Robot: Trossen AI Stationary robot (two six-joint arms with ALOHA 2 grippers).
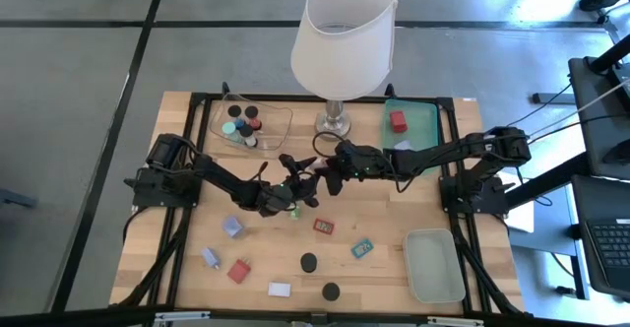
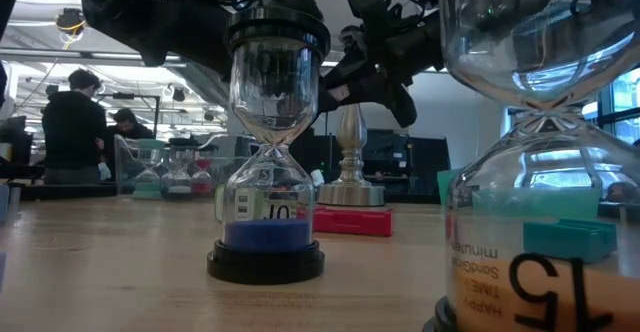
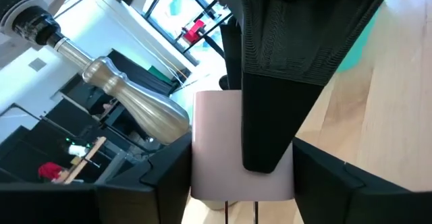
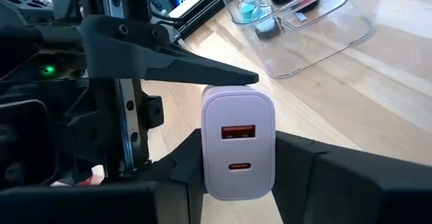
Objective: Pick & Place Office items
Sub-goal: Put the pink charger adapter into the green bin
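The right gripper (image 4: pixel 237 166) is out over the middle of the table, clamped on a pale lavender USB wall charger (image 4: pixel 237 146). Its two fingers press the charger's flat sides, and the face with the two ports points back at the wrist. The left gripper (image 1: pixel 293 191) meets it head-on from the opposite side. One dark wedge of that gripper lies against the charger's far top edge in the right wrist view. In the left wrist view the same charger (image 3: pixel 216 143) fills the left gripper's mouth, with a right finger (image 3: pixel 270 82) crossing in front of it. Whether the left gripper is actually squeezing the charger or only sits around it cannot be told. The charger is held off the tabletop. Beyond the joined grippers, toward the table's far edge, are the brass foot of the white-shaded lamp (image 1: pixel 345 32) and a clear tray (image 1: pixel 281 120) holding small sand timers. A green tray (image 1: pixel 425 120) with a red block in it lies back along the right arm. On the near side of the grippers, loose on the wood, lie a lavender block (image 1: pixel 233 228), a red tag (image 1: pixel 323 226), a teal tag (image 1: pixel 362 248), a red block (image 1: pixel 238 270), a white block (image 1: pixel 280 290) and two sand timers, seen from above as black caps (image 1: pixel 309 262). One of them, with blue sand (image 2: pixel 266 172), stands upright in the low view.
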